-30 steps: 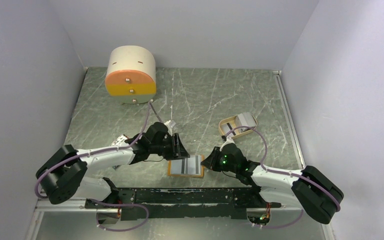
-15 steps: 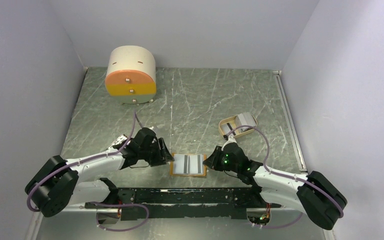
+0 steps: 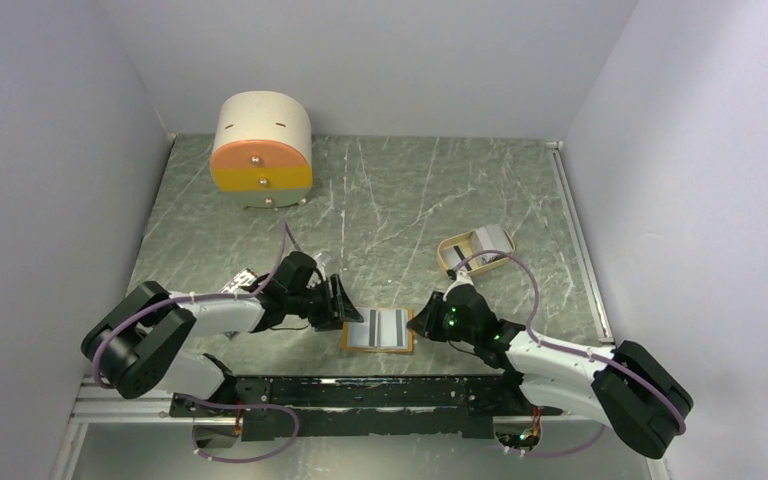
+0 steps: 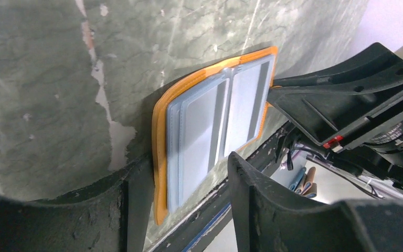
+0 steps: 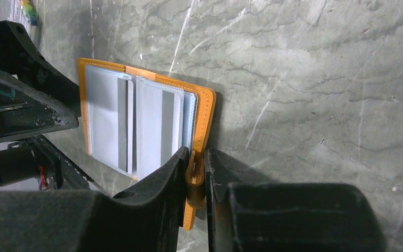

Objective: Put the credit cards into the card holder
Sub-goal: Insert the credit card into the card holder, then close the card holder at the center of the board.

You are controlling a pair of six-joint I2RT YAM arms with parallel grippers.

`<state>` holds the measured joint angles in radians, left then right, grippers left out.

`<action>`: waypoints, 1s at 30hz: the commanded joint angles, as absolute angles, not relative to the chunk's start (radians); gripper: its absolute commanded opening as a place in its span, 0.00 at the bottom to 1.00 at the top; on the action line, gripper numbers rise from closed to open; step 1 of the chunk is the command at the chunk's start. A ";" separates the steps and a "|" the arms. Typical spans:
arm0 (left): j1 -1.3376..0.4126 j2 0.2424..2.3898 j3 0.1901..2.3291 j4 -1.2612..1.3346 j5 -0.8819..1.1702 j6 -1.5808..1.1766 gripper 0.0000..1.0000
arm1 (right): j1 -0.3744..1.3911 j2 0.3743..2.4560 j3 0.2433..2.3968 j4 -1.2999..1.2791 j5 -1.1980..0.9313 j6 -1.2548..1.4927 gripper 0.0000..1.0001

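Your left gripper [image 3: 345,308] [image 4: 186,163] has come back to the left edge of the card holder [image 3: 378,329] [image 4: 215,126] [image 5: 141,126]. A second ago it sat over the holder's far left corner, and half a second ago it had drawn off to the left. Its jaws stand well apart with the holder's orange edge between them, gripping nothing.

Your right gripper [image 3: 418,325] [image 5: 197,157] has not moved from the holder's right edge and is pinched tight on the orange snap tab [image 5: 194,176].

The holder lies open and flat by the near edge of the table [image 3: 410,190], about midway along it. It has slid slightly right and squared up since a second ago. Two credit cards [image 5: 107,126] with dark stripes sit in its pale blue pockets.

Another pale card [image 3: 492,239] lies across the tan tray [image 3: 457,252] toward the right edge, unchanged. The drawer box [image 3: 261,150] stays at the far left corner.
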<state>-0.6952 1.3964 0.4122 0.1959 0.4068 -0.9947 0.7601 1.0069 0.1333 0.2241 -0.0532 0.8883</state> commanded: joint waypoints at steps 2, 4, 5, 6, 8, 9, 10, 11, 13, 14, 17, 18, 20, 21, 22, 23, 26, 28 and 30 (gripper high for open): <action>-0.699 1.353 0.433 0.292 0.484 -1.006 0.55 | 0.759 1.031 0.146 0.279 -0.084 0.879 0.21; -0.707 1.309 0.438 0.301 0.489 -1.019 0.56 | 0.758 1.057 0.152 0.311 -0.100 0.876 0.21; -0.714 1.291 0.439 0.310 0.491 -1.023 0.56 | 0.758 1.075 0.157 0.325 -0.111 0.876 0.21; -0.721 1.277 0.441 0.318 0.492 -1.028 0.56 | 0.758 1.095 0.164 0.338 -0.122 0.876 0.21; -0.732 1.266 0.440 0.340 0.495 -1.035 0.56 | 0.758 1.124 0.174 0.364 -0.137 0.881 0.22; -0.740 1.270 0.441 0.350 0.496 -1.035 0.57 | 0.761 1.133 0.174 0.378 -0.142 0.884 0.23; -0.747 1.278 0.441 0.363 0.499 -1.035 0.57 | 0.761 1.139 0.175 0.388 -0.145 0.886 0.23; -0.754 1.293 0.440 0.378 0.506 -1.035 0.57 | 0.760 1.144 0.177 0.391 -0.148 0.886 0.24; -0.767 1.330 0.438 0.422 0.525 -1.041 0.56 | 0.760 1.149 0.179 0.390 -0.145 0.882 0.25; -0.772 1.349 0.439 0.442 0.535 -1.044 0.54 | 0.760 1.149 0.177 0.389 -0.144 0.882 0.25; -0.784 1.397 0.450 0.479 0.550 -1.041 0.48 | 0.760 1.137 0.171 0.389 -0.140 0.887 0.25; -0.787 1.408 0.457 0.481 0.551 -1.037 0.46 | 0.761 1.132 0.167 0.391 -0.139 0.890 0.25; -0.791 1.433 0.468 0.491 0.562 -1.031 0.43 | 0.760 1.125 0.160 0.391 -0.138 0.894 0.26; -0.793 1.441 0.471 0.501 0.566 -1.030 0.43 | 0.760 1.122 0.159 0.391 -0.137 0.894 0.26; -0.794 1.448 0.474 0.505 0.567 -1.028 0.43 | 0.760 1.121 0.155 0.393 -0.137 0.897 0.26; -0.797 1.451 0.479 0.497 0.559 -1.025 0.43 | 0.761 1.122 0.152 0.396 -0.139 0.900 0.26; -0.804 1.452 0.488 0.460 0.537 -1.004 0.42 | 0.759 1.123 0.140 0.413 -0.145 0.910 0.27; -0.805 1.455 0.490 0.466 0.542 -1.002 0.51 | 0.760 1.128 0.137 0.420 -0.147 0.911 0.27; -0.807 1.461 0.496 0.476 0.552 -1.001 0.55 | 0.758 1.133 0.135 0.429 -0.151 0.914 0.27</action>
